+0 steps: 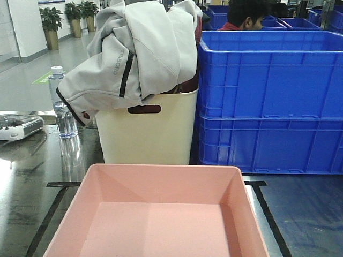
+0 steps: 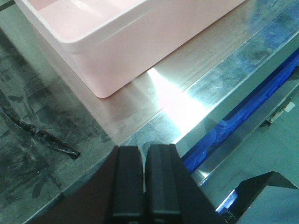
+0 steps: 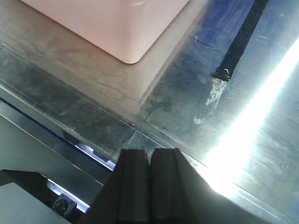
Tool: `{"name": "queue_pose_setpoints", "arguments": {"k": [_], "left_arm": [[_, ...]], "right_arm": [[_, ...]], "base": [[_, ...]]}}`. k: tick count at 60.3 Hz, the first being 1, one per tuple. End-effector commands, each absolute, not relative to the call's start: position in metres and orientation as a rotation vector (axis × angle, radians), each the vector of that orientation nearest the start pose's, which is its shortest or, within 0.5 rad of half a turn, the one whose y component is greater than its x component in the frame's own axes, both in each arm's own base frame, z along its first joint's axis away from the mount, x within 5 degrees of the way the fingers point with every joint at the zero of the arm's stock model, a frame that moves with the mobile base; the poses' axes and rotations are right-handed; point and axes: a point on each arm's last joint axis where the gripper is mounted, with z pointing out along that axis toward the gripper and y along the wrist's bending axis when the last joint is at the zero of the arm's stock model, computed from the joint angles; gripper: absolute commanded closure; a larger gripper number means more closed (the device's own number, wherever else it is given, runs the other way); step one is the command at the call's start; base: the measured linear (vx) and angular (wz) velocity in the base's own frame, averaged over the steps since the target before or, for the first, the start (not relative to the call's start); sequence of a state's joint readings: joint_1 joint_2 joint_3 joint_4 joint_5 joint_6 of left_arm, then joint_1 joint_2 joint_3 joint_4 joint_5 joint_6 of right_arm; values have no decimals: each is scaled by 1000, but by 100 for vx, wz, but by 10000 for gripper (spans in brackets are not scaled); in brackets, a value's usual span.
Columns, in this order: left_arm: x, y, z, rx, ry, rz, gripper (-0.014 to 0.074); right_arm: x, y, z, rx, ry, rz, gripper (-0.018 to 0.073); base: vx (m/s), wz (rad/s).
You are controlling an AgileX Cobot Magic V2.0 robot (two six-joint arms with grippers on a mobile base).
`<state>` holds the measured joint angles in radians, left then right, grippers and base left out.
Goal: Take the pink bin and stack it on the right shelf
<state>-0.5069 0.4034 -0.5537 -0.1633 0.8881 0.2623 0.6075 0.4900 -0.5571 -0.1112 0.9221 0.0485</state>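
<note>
Right at the bottom of the front view sits the pink bin (image 1: 155,214), empty, filling the lower centre of the frame and resting on the dark glossy table top (image 1: 305,209), inside the black tape outline (image 1: 268,206) that runs past its upper corners.

Down at the wrists: the left gripper (image 2: 144,186) hangs at the bottom of its frame, fingers pressed together with only a thin seam between them, holding nothing, near the table's edge and apart from the bin's rounded corner in the upper left. The right gripper (image 3: 150,186) mirrors it, fingers closed on nothing, the bin's corner at the top of its frame, and a torn end of tape to the upper right.

Behind the bin stands a cream bin (image 1: 147,128) with a handle slot, a grey jacket (image 1: 134,53) heaped over it. Left of that, a clear water bottle (image 1: 61,101) and what looks like a white controller (image 1: 19,127), though it is cut off. To the right, stacked blue crates (image 1: 270,101). Farthest back, a person's dark head (image 1: 246,13) and potted plants (image 1: 51,24).
</note>
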Motion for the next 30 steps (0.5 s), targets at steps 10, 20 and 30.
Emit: {"name": "queue_pose_setpoints", "arguments": {"k": [10, 20, 30], "left_arm": [[55, -45, 308, 759, 2011, -358, 580], [55, -44, 308, 757, 2005, -358, 588], [45, -34, 313, 670, 1898, -309, 587]], "right_arm": [[73, 40, 299, -676, 2159, 194, 574], [73, 40, 299, -676, 2159, 194, 571], [73, 40, 299, -676, 2159, 193, 571]], "base": [[0, 0], [0, 0], [0, 0]]}}
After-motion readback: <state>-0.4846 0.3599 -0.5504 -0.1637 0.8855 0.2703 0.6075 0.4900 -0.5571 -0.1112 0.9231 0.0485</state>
